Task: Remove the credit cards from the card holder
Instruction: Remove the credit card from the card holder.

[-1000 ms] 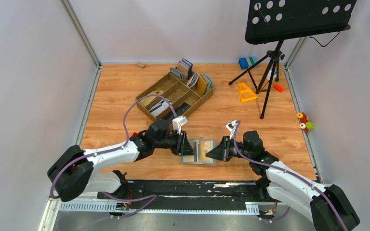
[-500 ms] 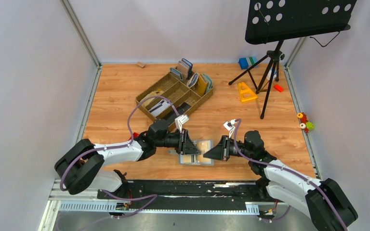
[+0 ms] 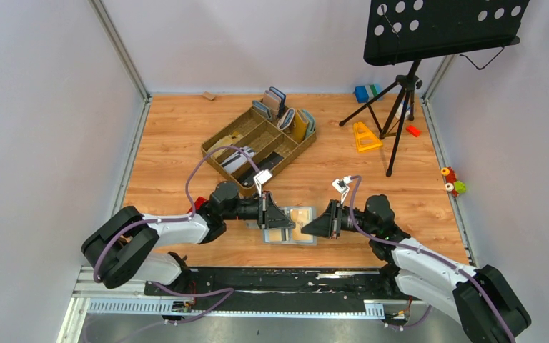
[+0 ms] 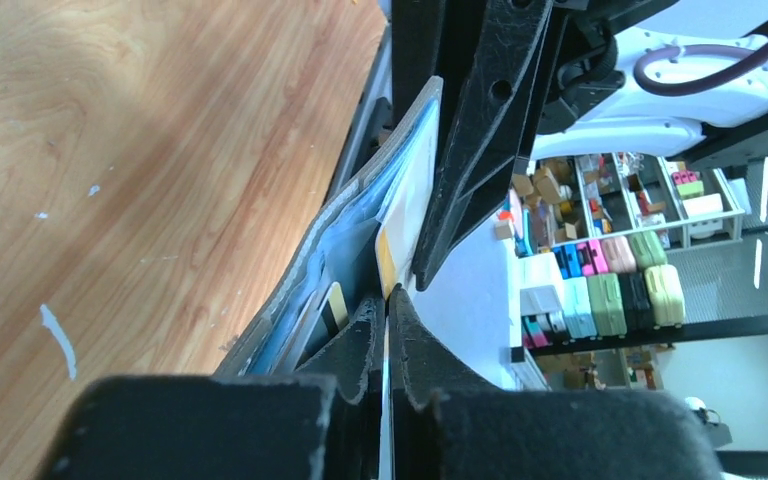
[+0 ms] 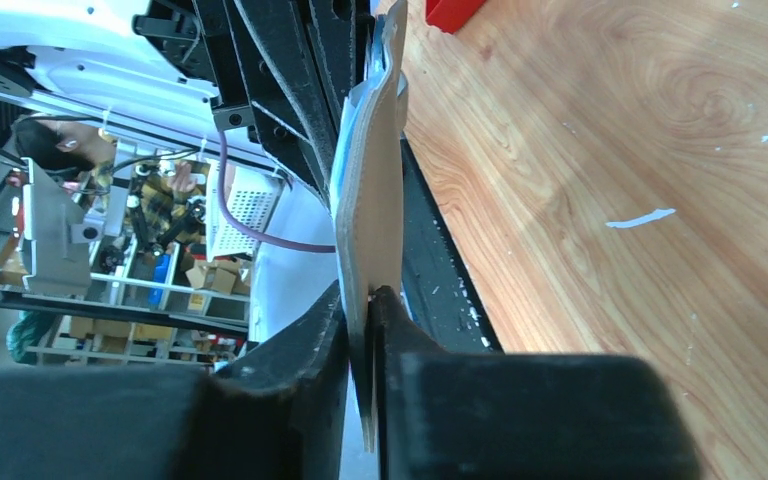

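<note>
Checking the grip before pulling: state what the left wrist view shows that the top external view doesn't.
Left wrist only: the left tool shut on a cream plastic card poking from the flat grey bi-fold card holder's blue slots. Top only: brown compartment tray, black perforated music stand. Both: the right tool gripping the holder's opposite side.

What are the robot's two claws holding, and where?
The right gripper pinches the card holder by its edge. The left gripper seems to pinch the end of a card sticking out of it.
</note>
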